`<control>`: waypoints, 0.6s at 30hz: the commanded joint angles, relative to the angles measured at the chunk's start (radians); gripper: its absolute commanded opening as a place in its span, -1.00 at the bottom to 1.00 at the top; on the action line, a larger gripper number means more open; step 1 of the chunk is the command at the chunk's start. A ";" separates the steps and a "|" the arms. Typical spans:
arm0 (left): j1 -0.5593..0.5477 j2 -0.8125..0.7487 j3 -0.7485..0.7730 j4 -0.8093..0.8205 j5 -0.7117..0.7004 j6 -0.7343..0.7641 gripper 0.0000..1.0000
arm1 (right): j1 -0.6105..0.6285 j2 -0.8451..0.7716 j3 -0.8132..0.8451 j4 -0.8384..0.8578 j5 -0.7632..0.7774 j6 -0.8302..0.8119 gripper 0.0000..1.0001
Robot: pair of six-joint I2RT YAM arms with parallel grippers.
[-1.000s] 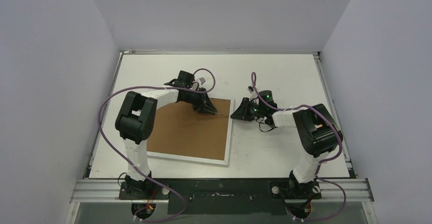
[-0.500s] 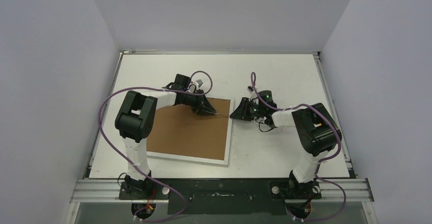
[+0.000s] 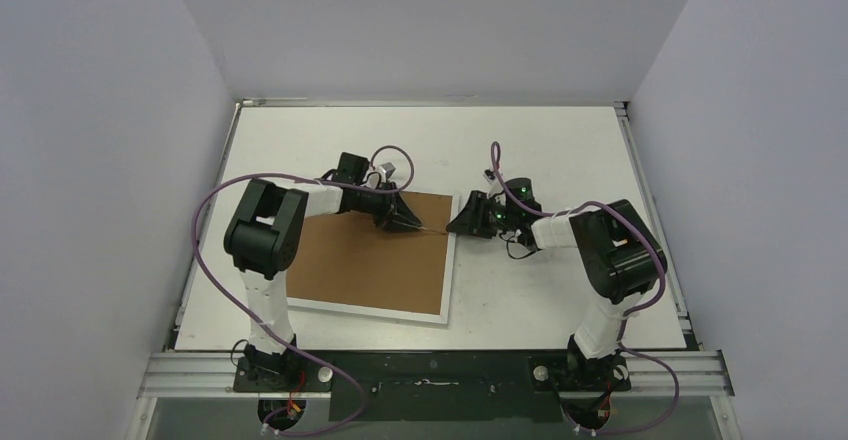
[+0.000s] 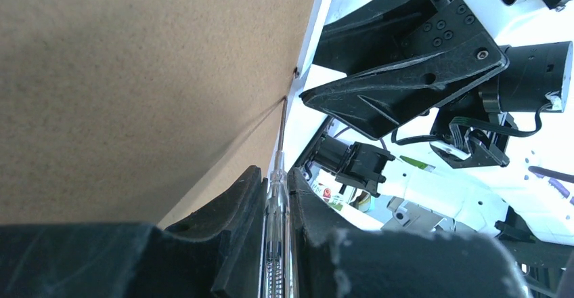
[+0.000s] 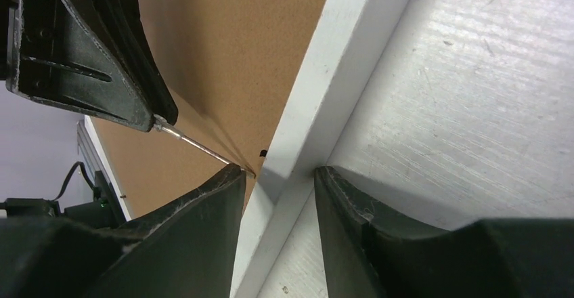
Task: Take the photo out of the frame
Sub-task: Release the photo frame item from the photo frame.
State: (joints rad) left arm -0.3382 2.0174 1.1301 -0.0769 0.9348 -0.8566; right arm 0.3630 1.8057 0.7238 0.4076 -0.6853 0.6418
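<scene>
The frame [image 3: 372,262] lies face down on the table, brown back up, with a narrow white border [image 5: 342,74]. The photo is hidden under the backing board. My left gripper [image 3: 407,219] is shut on a thin screwdriver [image 4: 278,206] with a clear handle. Its metal shaft [image 5: 196,143] reaches to the seam between the board and the border at the frame's far right edge. My right gripper [image 3: 459,226] is open and straddles that border. In the right wrist view, one of its fingers [image 5: 223,189] is over the board and the other rests on the table outside the frame.
White walls close in the white table [image 3: 560,150] at the back and sides. The two grippers sit close together at the frame's far right corner. A small dark notch [image 4: 296,72] shows in the border beside the screwdriver tip.
My right gripper's jaws have spread apart around the frame's border. The left wrist has shifted slightly left, the screwdriver tip staying at the seam.
</scene>
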 commanded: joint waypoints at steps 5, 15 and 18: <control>0.005 -0.089 -0.016 0.063 0.032 -0.024 -1.00 | 0.014 0.003 0.026 0.044 -0.005 -0.009 -0.11; 0.015 -0.030 0.032 0.080 0.014 -0.027 -1.00 | 0.014 0.008 0.029 0.048 -0.014 -0.001 -0.39; 0.015 -0.010 0.043 0.078 0.006 -0.022 -1.00 | 0.013 0.008 0.030 0.048 -0.014 0.001 -0.40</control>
State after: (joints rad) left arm -0.3340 1.9831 1.1244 -0.0402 0.9455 -0.8871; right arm 0.3672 1.8103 0.7303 0.4114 -0.6834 0.6449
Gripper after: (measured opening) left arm 0.149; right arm 0.312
